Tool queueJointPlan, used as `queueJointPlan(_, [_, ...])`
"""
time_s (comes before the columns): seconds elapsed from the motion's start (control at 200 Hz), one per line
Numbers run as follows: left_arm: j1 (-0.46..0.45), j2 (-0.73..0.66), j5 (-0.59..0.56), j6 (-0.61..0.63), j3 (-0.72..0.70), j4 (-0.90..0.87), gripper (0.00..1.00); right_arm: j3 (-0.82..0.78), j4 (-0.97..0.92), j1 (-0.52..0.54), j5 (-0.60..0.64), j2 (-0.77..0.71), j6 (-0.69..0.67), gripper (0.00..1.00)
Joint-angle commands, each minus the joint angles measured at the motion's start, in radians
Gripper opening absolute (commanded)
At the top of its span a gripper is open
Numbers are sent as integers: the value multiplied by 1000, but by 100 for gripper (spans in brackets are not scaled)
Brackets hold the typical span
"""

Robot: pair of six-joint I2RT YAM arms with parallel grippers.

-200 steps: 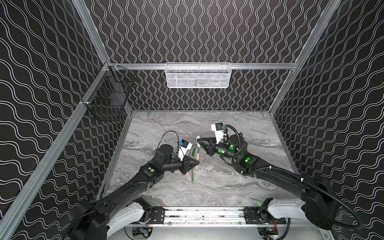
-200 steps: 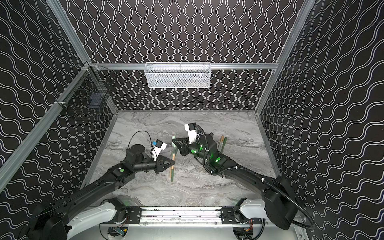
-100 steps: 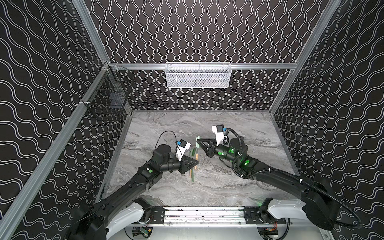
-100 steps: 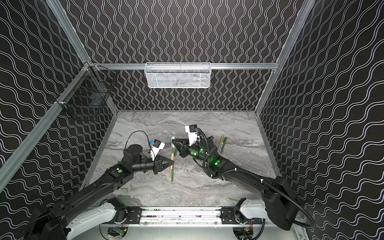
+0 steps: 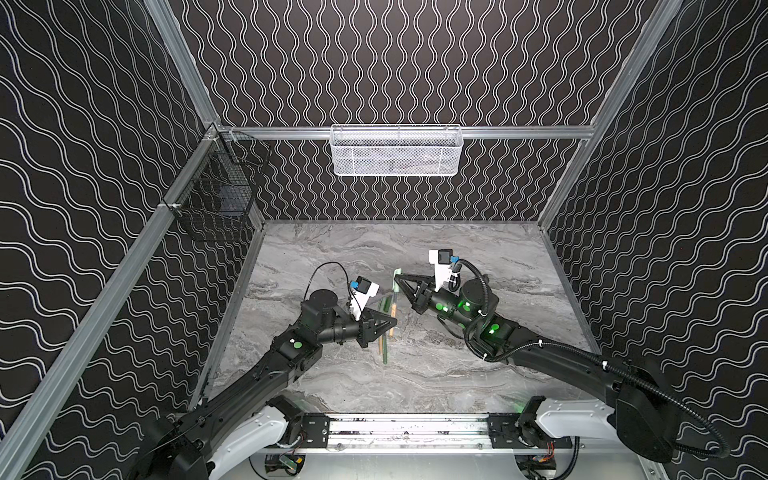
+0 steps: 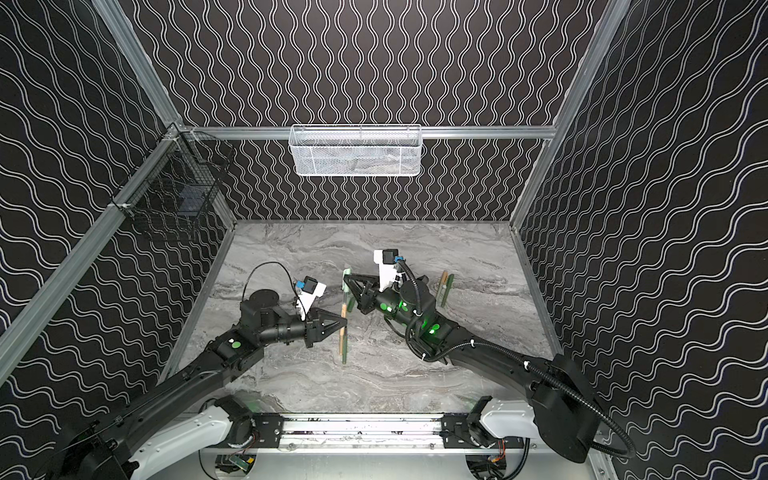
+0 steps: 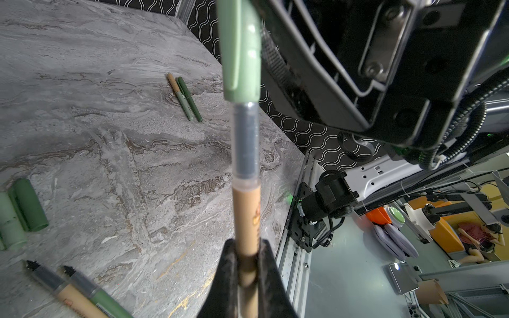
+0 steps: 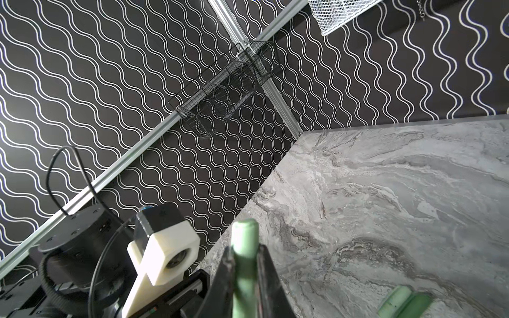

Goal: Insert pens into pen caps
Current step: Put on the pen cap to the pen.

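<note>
Capping is under way in both top views; the left jaws are clamped on a tan-orange pen [image 5: 392, 309] held above the desk [image 5: 478, 249], and the right jaws are clamped on a pale green cap [image 5: 397, 279] at its tip; two finished pens [image 6: 444, 290] lie close together, beside the right arm [image 6: 490, 357].

Left wrist view: the pen's grey nose sits at the cap's mouth with most of it bare, so I judge the push barely begun; drive straight along the barrel and keep both axes in line, since a tilt would likely jam at the rim; two loose caps [image 7: 27, 205] and two bare pens [image 7: 104, 301] wait on the desk, partly cut off at the frame edge.

Right wrist view: only the cap's far end shows between the jaws; its mouth and the pen are out of frame.
</note>
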Motion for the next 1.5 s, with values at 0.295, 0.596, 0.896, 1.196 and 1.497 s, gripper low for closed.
queueJointPlan(0.295, [6, 5, -12, 0, 36, 151, 0, -28, -37, 33, 38, 8, 53, 7])
queueJointPlan(0.596, [6, 18, -13, 2, 42, 165, 0, 11, -74, 34, 10, 26, 70, 7])
queueJointPlan(0.896, [5, 15, -32, 26, 69, 136, 0, 39, -115, 39, -12, 49, 55, 6])
queueJointPlan(1.196, [6, -18, -95, 61, 78, 74, 0, 45, -175, 39, -64, 34, 19, 6])
queueJointPlan(1.497, [9, -21, -61, 74, 80, 80, 0, 48, -171, 40, -72, 30, 24, 12])
